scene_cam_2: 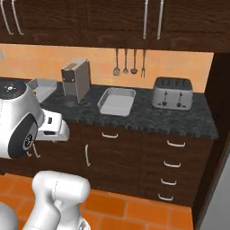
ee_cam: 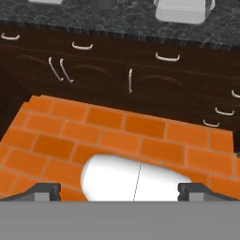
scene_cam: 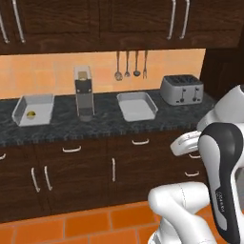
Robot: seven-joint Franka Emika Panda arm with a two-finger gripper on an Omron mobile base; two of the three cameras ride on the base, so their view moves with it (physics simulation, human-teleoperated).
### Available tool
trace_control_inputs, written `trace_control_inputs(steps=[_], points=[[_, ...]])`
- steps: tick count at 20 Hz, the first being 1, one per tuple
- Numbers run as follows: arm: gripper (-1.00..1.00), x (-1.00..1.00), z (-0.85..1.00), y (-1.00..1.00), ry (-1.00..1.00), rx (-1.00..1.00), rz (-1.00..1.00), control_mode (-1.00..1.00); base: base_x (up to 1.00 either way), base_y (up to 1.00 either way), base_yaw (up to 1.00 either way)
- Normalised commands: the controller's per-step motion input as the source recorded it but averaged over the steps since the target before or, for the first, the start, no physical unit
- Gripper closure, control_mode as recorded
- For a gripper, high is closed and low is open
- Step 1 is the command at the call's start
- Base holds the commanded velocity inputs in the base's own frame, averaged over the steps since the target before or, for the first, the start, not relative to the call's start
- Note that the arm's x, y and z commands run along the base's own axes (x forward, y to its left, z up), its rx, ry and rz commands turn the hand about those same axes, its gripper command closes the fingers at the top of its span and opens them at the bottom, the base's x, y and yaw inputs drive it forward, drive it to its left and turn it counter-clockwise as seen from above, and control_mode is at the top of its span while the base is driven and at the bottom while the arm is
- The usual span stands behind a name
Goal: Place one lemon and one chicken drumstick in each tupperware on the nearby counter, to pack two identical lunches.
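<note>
**Robot arm raised before a kitchen worktop carrying two grey trays**

Nearest the cameras, the white robot arm with dark joints (scene_cam: pixel 221 157) rises over an orange brick-tiled floor (ee_cam: pixel 117 131). In the hand view, the two-finger gripper (ee_cam: pixel 119 190) points down toward that floor; its two small dark fingertips (ee_cam: pixel 44 190) stand far apart at the bottom corners, with nothing between them.

Beyond the floor stand dark brown wooden cabinet doors and drawers with curved silver handles (scene_cam: pixel 114 167). Over them runs the long dark speckled stone worktop (scene_cam: pixel 105 124).

On the worktop, a shallow rectangular light-grey tray with a raised rim (scene_cam: pixel 137 106) sits near the middle, closer to the front edge than the toaster. A second tray of the same kind (scene_cam: pixel 33 109) lies toward the worktop's left end, with a small yellow round item (scene_cam: pixel 31 114) inside it near its front left corner. Between the two trays stands a tall, narrow grey appliance with a dark middle section (scene_cam: pixel 84 93). Toward the right end, by the back edge, sits a silver four-slot toaster (scene_cam: pixel 182 89).

Farthest back, four metal kitchen utensils (scene_cam: pixel 131 64) hang on the orange-tiled wall (scene_cam: pixel 47 71), below dark wooden upper cabinets (scene_cam: pixel 95 24).
</note>
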Motion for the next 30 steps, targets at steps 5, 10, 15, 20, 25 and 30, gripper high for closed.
trace_control_inputs(steps=[5,10,15,20,25,30], points=[[-1.0,0.0,0.0,0.0,0.0,0.0,0.0,1.0,-0.04,-0.94,0.0],[-1.0,0.0,0.0,0.0,0.0,0.0,0.0,1.0,-0.04,-0.93,0.0],[-1.0,0.0,0.0,0.0,0.0,0.0,0.0,1.0,0.0,-0.94,0.0],[-1.0,0.0,0.0,0.0,0.0,0.0,0.0,1.0,0.0,-0.85,0.01],[-1.0,0.0,0.0,0.0,0.0,0.0,0.0,1.0,0.0,-0.78,0.03],[-1.0,0.0,0.0,0.0,0.0,0.0,0.0,1.0,0.0,-0.72,0.04]])
